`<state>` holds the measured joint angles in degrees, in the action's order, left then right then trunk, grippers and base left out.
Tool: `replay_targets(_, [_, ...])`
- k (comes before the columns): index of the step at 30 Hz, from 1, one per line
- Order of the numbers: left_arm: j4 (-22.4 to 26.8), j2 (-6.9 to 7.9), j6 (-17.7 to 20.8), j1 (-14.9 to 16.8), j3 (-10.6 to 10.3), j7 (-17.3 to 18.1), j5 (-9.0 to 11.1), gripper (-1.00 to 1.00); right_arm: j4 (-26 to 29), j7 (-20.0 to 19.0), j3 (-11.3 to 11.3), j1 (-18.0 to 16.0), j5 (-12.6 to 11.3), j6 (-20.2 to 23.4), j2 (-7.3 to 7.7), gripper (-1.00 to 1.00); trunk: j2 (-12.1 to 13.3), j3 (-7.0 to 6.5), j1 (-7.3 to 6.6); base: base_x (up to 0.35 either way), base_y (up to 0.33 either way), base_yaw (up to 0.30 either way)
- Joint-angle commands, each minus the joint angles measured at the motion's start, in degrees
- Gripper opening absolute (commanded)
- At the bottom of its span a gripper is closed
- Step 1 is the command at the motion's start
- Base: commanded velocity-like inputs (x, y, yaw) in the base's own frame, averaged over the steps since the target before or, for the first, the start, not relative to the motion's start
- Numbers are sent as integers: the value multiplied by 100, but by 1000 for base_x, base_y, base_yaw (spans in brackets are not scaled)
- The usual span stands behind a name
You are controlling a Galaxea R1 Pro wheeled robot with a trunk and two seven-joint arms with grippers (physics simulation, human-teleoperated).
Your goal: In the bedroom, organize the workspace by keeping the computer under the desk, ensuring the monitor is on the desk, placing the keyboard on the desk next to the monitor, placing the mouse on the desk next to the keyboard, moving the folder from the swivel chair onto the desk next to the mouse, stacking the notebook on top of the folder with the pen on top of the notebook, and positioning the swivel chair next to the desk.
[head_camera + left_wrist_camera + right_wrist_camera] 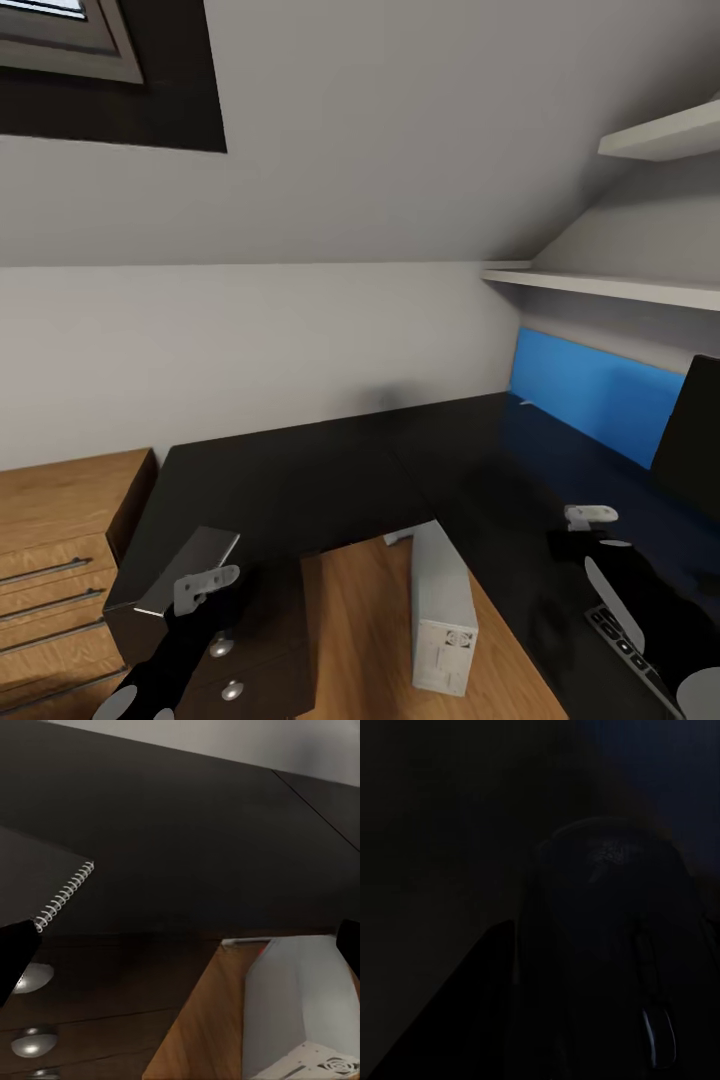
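Two arms reach over the dark corner desk (330, 470). At the desk's left end, the left gripper (205, 590) hangs open and empty over a spiral notebook (190, 570), lying flat on the desktop; in the left wrist view the notebook's (37, 881) wire binding runs beside a dark fingertip (15, 956). Under the desk's inner corner the grey computer (442, 610) stands upright on the wooden floor (365, 640), seen too in the left wrist view (300, 1009). On the desk's right wing, the right gripper (590, 520) hangs low over the desktop; whether it is released or clenched, I cannot tell. The right wrist view shows a black mouse (615, 960) lying on the desk close beneath it. Nearer the desk's front edge lies the keyboard (625, 630), and the monitor (692, 440) stands on the desk before the blue panel (590, 390). Beside the desk's left end stands a wooden dresser (60, 570).
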<state>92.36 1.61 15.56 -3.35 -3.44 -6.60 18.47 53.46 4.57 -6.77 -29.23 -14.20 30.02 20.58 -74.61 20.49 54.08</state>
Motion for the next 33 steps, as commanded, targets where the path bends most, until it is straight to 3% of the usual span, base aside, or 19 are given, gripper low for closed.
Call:
replay_targets(1, [10,6,21,1,-15,-53,60,100,8,39,-24,-4,-65,8,7,-100,-4,6,2,122,60,0])
replay_targets(9, [11,6,26,1,-16,-52,60,100,8,35,-48,-4,-58,-22,7,-100,-4,6,2,26,13,0])
replay_targets(10, [12,6,26,1,-15,-52,60,100,7,35,-51,-4,-57,-22,7,100,-4,6,2,2,1,0])
replay_targets(28, [14,6,26,1,-16,-55,60,100,57,27,-58,-4,-65,-23,7,100,-4,6,2,0,0,0])
replay_targets(33, [11,6,26,1,-16,-53,60,100,535,43,-39,5,-102,11,4,100,-4,6,2,0,0,0])
